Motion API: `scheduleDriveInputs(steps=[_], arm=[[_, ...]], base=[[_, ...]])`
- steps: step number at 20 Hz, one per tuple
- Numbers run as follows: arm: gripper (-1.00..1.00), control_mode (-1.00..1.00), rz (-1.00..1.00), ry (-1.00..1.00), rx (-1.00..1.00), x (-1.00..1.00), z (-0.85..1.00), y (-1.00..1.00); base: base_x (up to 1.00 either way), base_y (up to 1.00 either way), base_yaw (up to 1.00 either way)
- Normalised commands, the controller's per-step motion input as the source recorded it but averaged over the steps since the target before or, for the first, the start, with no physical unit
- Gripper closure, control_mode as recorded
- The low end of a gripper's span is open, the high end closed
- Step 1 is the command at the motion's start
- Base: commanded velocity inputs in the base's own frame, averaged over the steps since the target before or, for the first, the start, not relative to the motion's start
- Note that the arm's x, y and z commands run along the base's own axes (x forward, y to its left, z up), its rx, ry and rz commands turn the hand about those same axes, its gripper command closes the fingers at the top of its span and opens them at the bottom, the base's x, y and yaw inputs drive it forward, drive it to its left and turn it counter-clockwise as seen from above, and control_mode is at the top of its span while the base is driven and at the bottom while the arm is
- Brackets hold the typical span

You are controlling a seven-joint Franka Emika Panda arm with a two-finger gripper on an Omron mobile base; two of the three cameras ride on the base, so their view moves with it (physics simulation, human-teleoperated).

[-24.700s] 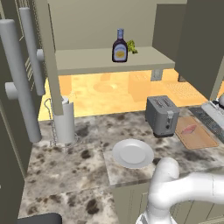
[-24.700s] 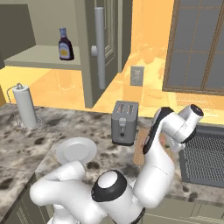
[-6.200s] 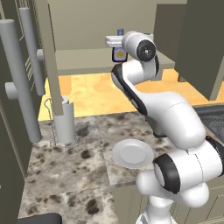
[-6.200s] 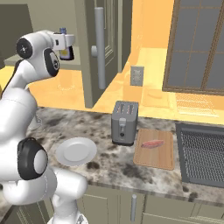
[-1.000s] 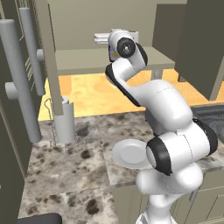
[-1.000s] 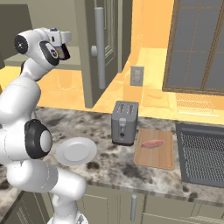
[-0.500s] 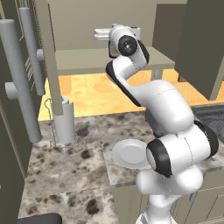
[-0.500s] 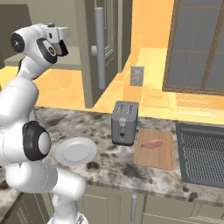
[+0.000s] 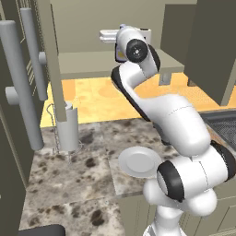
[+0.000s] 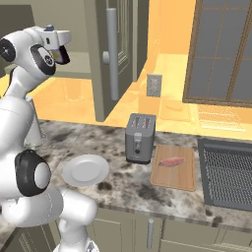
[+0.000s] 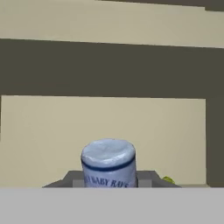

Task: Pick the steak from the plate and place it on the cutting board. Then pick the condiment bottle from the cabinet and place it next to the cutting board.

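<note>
Condiment bottle (image 11: 108,164) clamped in gripper (image 11: 109,180), jaws closed tight on either side of it; blue-grey cap toward cam in hand view, label text just below cap. Small green-yellow bit (image 11: 167,179) just R of bottle in that view, too small to identify. Gripper (image 9: 109,35) up at cabinet (image 9: 87,64) shelf level in left base view, near shelf's front edge, pointing sideways; bottle mostly hidden behind wrist there, sliver of label visible. In right base view gripper (image 10: 63,38) high at upper left, bottle's yellow label (image 10: 60,55) peeking under hand. Steak (image 10: 171,161) lying flat on cutting board (image 10: 172,174), toward board's back edge, roughly centred L-R. Board on counter (image 10: 123,189) between toaster (image 10: 140,138) and dark grated stovetop (image 10: 229,172), just beside each. Plate (image 10: 85,170) bare, near counter's front edge, L of toaster and well apart from board. Paper-towel holder (image 9: 67,126) upright toward counter's back edge, left of plate.
</note>
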Motion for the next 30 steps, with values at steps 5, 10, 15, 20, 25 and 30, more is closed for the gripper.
scheduleDriveInputs(steps=[5,10,15,20,25,30], arm=[[1.00,-1.00,0.00,0.00,0.00,-0.43,0.00,-0.01],[1.00,-1.00,0.00,0.00,0.00,-0.49,0.00,-0.03],[1.00,-1.00,0.00,0.00,0.00,-0.50,0.00,-0.04],[1.00,-1.00,0.00,0.00,0.00,-0.50,0.00,-0.05],[1.00,-1.00,0.00,0.00,0.00,-0.48,-0.08,-0.06],[1.00,-1.00,0.00,-0.04,0.00,-0.38,-0.25,-0.10]], base=[[0.00,0.00,0.00],[0.00,0.00,0.00],[0.00,0.00,0.00],[0.00,0.00,0.00],[0.00,0.00,0.00],[0.00,0.00,0.00]])
